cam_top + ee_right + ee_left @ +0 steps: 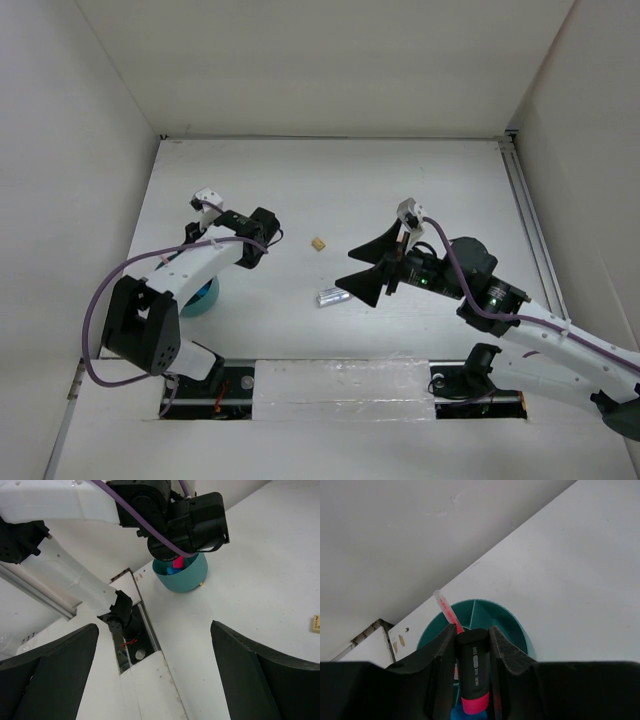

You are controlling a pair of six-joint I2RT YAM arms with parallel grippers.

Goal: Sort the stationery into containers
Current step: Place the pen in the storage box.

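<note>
My left gripper [472,635] is shut on a short black marker [474,662] with a pink end, held just above the teal cup [512,622]. A thin pink pen [446,611] and something blue [456,714] stand in the cup. In the right wrist view the left gripper [180,530] hangs over the cup [184,579]. From above, the cup [204,298] shows under the left arm, which hides the fingers. My right gripper [363,264] stands wide open and holds nothing. A short, thick silvery thing lies just left of it on the table. The small beige eraser [318,243] lies further back.
White walls enclose the table on the left, back and right. A metal rail [530,230] runs along the right edge. The arm bases and a white strip [340,388] line the near edge. In the right wrist view the eraser [315,623] lies at the right border.
</note>
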